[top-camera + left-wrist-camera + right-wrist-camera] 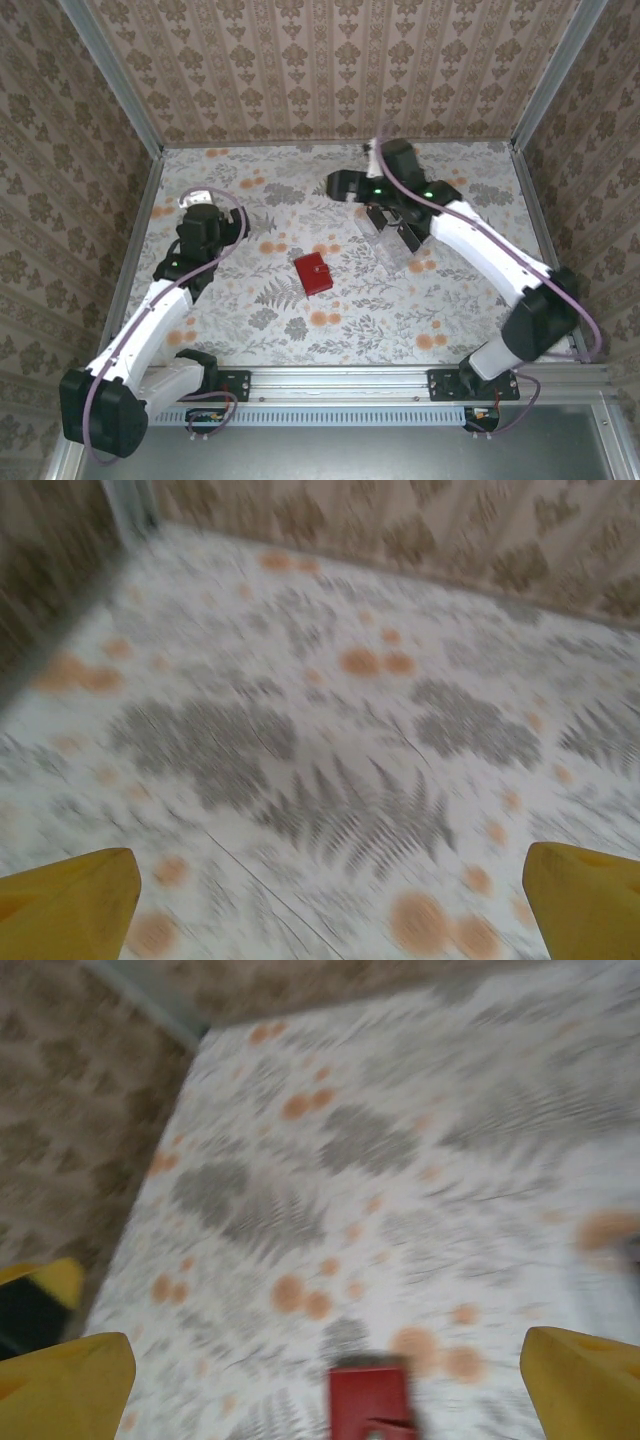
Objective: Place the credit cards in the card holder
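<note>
Both arms' jaws spread, empty; card holder point(313, 272) lies closed mid-frame on the table point(450, 310): filling seems done, only retreat remains.

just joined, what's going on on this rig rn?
Nothing is held right now. The red card holder lies folded shut in the middle of the floral table, and neither gripper touches it. The left gripper is open over bare tabletop on the left. The right gripper is open too, above the table, with the holder at the bottom edge of its wrist view. Whether anything is inside the holder can't be told.
</note>
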You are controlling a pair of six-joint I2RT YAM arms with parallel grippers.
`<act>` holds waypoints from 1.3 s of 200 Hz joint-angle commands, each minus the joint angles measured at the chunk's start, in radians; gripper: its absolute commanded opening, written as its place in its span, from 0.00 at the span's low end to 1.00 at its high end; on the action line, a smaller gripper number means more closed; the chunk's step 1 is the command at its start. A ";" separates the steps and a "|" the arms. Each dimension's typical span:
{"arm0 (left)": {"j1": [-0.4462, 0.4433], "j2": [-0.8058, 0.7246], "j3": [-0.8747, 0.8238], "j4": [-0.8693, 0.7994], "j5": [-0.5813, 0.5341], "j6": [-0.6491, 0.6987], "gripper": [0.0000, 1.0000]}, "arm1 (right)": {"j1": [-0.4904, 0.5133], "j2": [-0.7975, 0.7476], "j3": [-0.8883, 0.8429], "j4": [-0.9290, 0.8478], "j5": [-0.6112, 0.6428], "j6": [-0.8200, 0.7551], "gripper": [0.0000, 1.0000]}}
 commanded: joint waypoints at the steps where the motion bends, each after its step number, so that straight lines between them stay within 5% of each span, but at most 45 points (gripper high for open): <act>1: 0.028 -0.030 -0.104 0.300 -0.173 0.308 1.00 | -0.085 -0.101 -0.166 0.015 0.276 -0.106 1.00; 33: 0.120 0.034 -0.199 0.412 -0.148 0.403 1.00 | -0.203 -0.296 -0.481 0.247 0.506 -0.236 1.00; 82: 0.161 0.292 -0.368 0.829 -0.037 0.450 1.00 | -0.344 -0.374 -0.827 0.504 0.664 -0.378 1.00; 141: 0.217 0.503 -0.378 1.092 0.119 0.453 1.00 | -0.424 -0.235 -1.055 1.094 0.399 -0.482 1.00; 189: 0.265 0.556 -0.336 1.033 0.199 0.410 1.00 | -0.430 0.071 -1.027 1.394 0.236 -0.508 1.00; 207: 0.278 0.557 -0.328 1.021 0.227 0.404 1.00 | -0.458 0.051 -0.955 1.211 0.192 -0.488 1.00; 260: 0.296 0.559 -0.324 1.018 0.262 0.401 1.00 | -0.460 0.046 -0.963 1.222 0.186 -0.487 1.00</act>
